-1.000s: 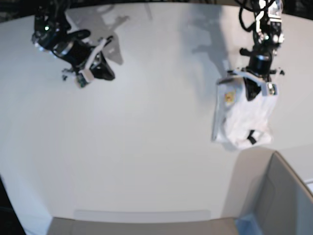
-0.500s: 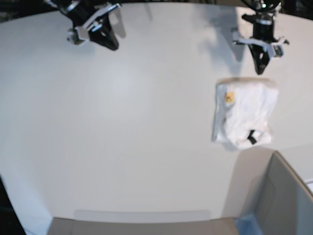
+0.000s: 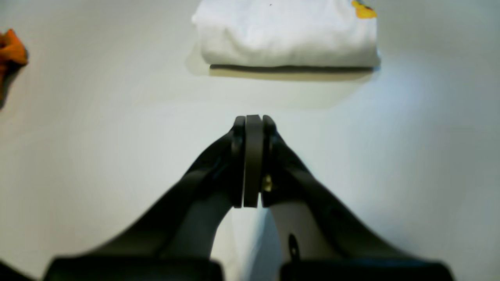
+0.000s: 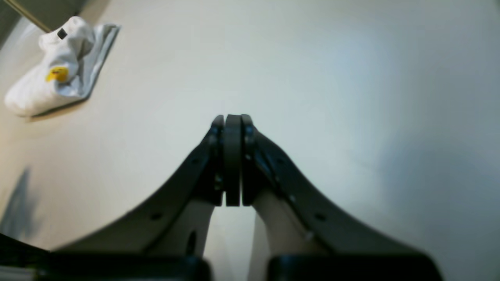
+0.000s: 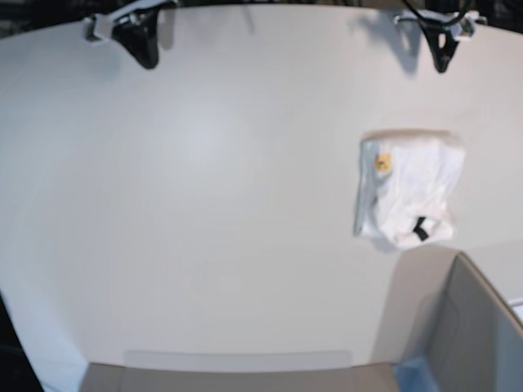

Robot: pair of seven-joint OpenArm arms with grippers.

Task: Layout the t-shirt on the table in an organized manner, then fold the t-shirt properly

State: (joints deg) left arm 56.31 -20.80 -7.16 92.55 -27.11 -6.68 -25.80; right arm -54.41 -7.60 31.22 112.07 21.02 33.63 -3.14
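A: Two arms still drawing back at the far edge of the table (image 5: 204, 204). Left gripper (image 5: 442, 51) and right gripper (image 5: 145, 49) both have jaws pressed together, nothing between them. Looks like a retreat, clear of the work, so I'd call the fold done.

B: Where's the t-shirt (image 5: 407, 189)?

A: Lying on the table, on the left arm's side, just short of the grey box corner (image 5: 466, 327). Neither gripper touches it; the left one hangs well apart from its near edge.

B: Condition?

A: Compact, roughly rectangular white bundle. Left wrist view shows a clean, straight folded edge with stacked layers. Small yellow print shows near one corner, black tag at the end nearest the box. That end is lumpier, a bit bunched, not flat.

B: Acceptable?

A: Probably. Tidy enough, slightly puffy at one end.
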